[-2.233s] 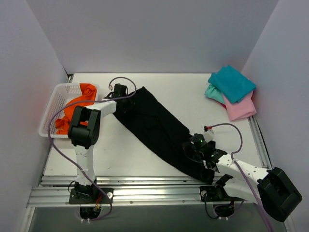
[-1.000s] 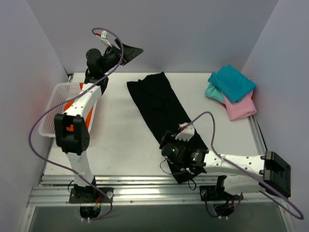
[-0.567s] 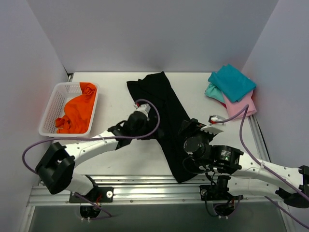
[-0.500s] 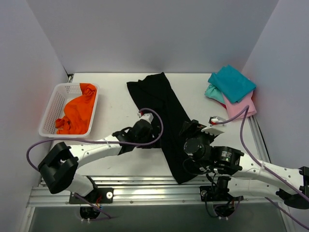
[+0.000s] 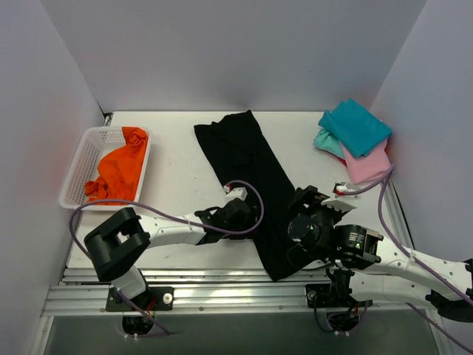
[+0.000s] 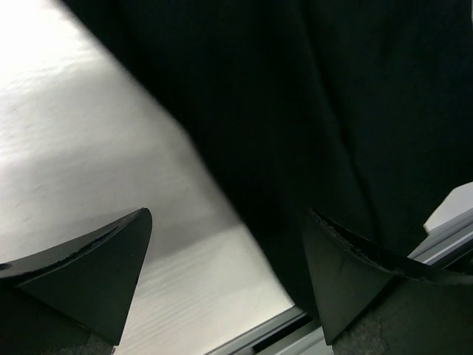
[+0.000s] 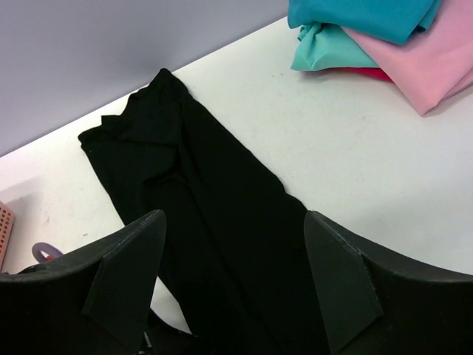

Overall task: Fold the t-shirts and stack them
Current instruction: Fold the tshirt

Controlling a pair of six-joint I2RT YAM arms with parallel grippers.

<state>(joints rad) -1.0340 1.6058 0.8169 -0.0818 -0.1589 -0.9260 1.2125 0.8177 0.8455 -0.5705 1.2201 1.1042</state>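
The black t-shirt (image 5: 250,174) lies as a long folded strip running from the back centre to the front edge of the table (image 5: 177,159). My left gripper (image 5: 249,217) is low at the strip's left edge near its front end. In the left wrist view that gripper (image 6: 229,255) stands open, with the black t-shirt (image 6: 318,111) under the right finger and bare table (image 6: 111,148) under the left. My right gripper (image 5: 301,211) hovers open at the strip's right edge. Seen from its own wrist, the right gripper (image 7: 233,259) is above the black t-shirt (image 7: 192,192) and holds nothing.
Folded teal (image 5: 355,127) and pink (image 5: 366,164) t-shirts are stacked at the back right; the right wrist view shows the teal (image 7: 362,15) over the pink (image 7: 417,66). An orange t-shirt (image 5: 118,166) lies crumpled in the white mesh basket (image 5: 80,159) at the left.
My left gripper has slid nearer and to the right along the strip's left edge. The right gripper has shifted slightly right. The black t-shirt has stayed put in the last half second.
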